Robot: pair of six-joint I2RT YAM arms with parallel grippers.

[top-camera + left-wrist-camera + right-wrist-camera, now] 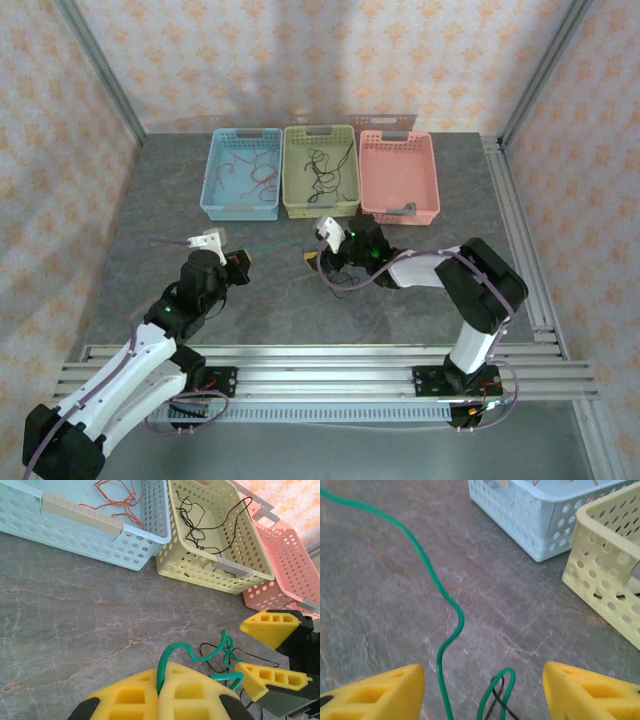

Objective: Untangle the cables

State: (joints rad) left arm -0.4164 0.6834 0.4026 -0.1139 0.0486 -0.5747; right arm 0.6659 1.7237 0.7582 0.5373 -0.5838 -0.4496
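Clearly, the left gripper [159,689] is clamped: its yellow pads [125,697] meet at the bottom of the left wrist view, with the green cable [170,655] pinched in the seam and rising out in a loop. The right gripper [482,695] stands wide apart, one fingertip [380,690] in each lower corner of its own view, gripping nothing. Between them sit a small green loop and a thin black cable [496,702]. These look crossed, though the bottom edge cuts them off and I cannot tell how tightly.

The risk, as I judge it, lies there. If the right fingers close on both strands together, or the left arm pulls while the black one is hooked through the loop, the snarl would cinch instead of opening.

The green cable is slim, glossy and kinked, snaking from lower centre to the upper left of the right wrist view across the grey table [380,605]. Further out, toward the top, reddish-orange cables [117,500] lie in the blue basket [145,532] and more black cables [200,515] in the yellow basket [200,572].
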